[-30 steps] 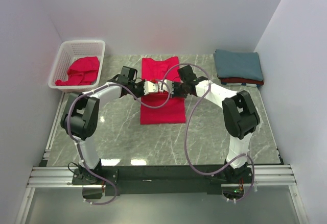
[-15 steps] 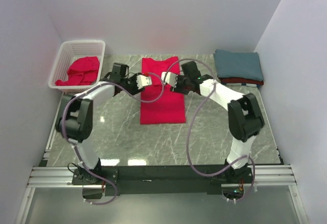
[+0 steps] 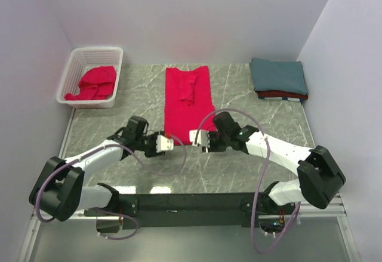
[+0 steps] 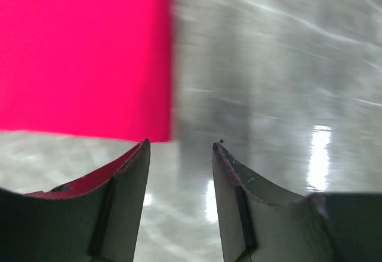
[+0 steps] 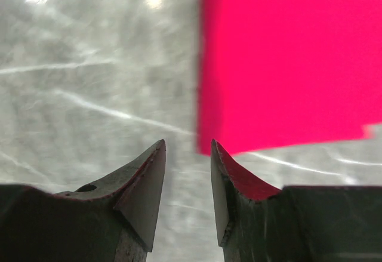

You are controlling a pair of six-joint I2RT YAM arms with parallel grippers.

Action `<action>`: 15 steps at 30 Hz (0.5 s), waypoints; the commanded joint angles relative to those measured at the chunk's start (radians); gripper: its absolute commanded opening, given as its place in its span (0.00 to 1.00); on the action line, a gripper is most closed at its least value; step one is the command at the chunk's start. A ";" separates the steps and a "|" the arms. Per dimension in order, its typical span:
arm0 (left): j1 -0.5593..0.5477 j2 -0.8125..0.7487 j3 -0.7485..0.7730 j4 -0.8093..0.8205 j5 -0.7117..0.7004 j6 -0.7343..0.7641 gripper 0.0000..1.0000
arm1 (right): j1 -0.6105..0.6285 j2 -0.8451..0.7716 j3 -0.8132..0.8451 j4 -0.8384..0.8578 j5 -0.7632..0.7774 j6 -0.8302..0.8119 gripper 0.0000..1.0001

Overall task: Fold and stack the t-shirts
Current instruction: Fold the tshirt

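Observation:
A bright red t-shirt (image 3: 188, 101) lies folded into a long strip in the middle of the table, its sleeves tucked over the far half. My left gripper (image 3: 170, 142) sits low by the strip's near-left corner, jaws open and empty; the red cloth (image 4: 83, 53) fills the upper left of the left wrist view. My right gripper (image 3: 194, 136) is open and empty at the near-right corner, with the red cloth (image 5: 286, 59) just ahead. A folded teal-blue t-shirt (image 3: 278, 75) tops a stack with a darker red t-shirt (image 3: 280, 95) at back right. A crumpled red t-shirt (image 3: 92, 83) lies in the basket.
The white lattice basket (image 3: 107, 52) stands at the back left against the wall. White walls close in the table on three sides. Grey marble tabletop (image 3: 250, 172) shows between the strip and the near edge.
Both grippers were shut on the shirt near its middle, let go, and drew back toward me to the strip's near corners. The shirt now lies flat as a strip.

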 commanded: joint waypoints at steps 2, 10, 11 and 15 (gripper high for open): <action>-0.072 -0.029 -0.064 0.161 -0.072 0.004 0.52 | 0.022 0.023 -0.064 0.113 0.075 0.027 0.43; -0.099 0.082 -0.061 0.258 -0.118 0.011 0.49 | 0.022 0.134 -0.083 0.210 0.120 -0.002 0.41; -0.099 0.090 -0.058 0.269 -0.121 0.012 0.49 | 0.020 0.143 -0.086 0.234 0.124 -0.007 0.41; -0.104 0.137 -0.044 0.272 -0.150 0.052 0.46 | 0.019 0.184 -0.085 0.248 0.141 -0.022 0.35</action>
